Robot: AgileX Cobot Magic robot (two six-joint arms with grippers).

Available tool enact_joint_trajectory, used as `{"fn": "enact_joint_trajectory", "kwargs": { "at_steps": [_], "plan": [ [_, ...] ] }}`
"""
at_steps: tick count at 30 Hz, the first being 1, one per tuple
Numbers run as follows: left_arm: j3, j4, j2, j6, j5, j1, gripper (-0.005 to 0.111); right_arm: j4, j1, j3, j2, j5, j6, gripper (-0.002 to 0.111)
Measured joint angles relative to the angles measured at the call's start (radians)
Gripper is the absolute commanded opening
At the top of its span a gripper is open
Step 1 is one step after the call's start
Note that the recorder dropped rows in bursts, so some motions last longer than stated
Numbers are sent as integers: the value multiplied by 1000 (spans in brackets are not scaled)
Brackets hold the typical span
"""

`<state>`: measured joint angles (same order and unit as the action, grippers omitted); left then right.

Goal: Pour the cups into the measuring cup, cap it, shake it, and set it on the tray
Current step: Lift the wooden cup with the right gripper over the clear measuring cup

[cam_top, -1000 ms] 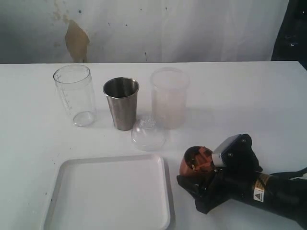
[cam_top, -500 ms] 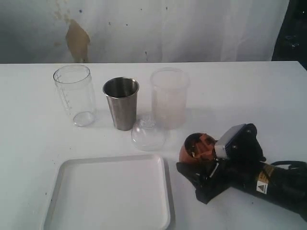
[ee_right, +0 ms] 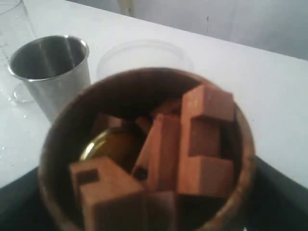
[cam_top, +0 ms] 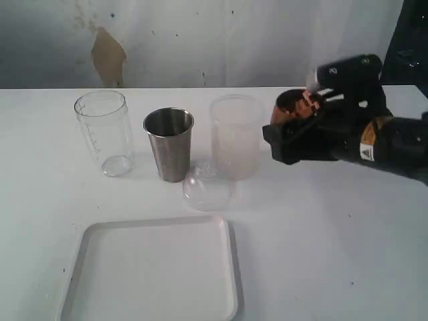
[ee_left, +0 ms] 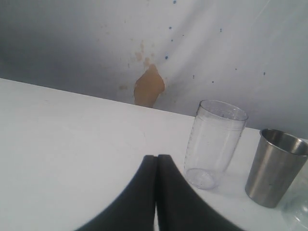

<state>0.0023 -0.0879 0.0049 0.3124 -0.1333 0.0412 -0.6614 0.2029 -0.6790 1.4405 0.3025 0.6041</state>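
We are only starting: nothing is showing as poured, capped or shaken yet. Our right fingers (cam_top: 286, 144) are clamping the wooden cup (cam_top: 292, 107) and holding it in the air, just beside the frosted container (cam_top: 235, 137) and well apart from the measuring cup (cam_top: 103, 134). Our left fingers (ee_left: 144, 192) are pressing together on nothing, hanging well away from the measuring cup. The wooden cup is carrying reddish-brown blocks (ee_right: 202, 139) over something shiny and yellowish. The measuring cup is standing empty on the surface (cam_top: 334, 234); the steel tumbler (cam_top: 168, 144) beside it is showing no contents we can make out. A domed clear lid (cam_top: 206, 188) is lying before them. The tray (cam_top: 154, 271) is waiting bare.
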Motion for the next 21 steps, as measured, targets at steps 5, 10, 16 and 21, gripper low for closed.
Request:
{"fn": "enact_joint_trajectory", "kwargs": {
  "at_steps": [5,10,16,21],
  "plan": [
    [0,0,0,0,0,0,0,-23,157,-276,21,-417,18,0],
    [0,0,0,0,0,0,0,-25,290,-565,168,-667,-101,0],
    [0,0,0,0,0,0,0,-23,397,-856,401,-804,-210,0],
    [0,0,0,0,0,0,0,-48,448,-1036,527,-903,-250,0]
  ]
}}
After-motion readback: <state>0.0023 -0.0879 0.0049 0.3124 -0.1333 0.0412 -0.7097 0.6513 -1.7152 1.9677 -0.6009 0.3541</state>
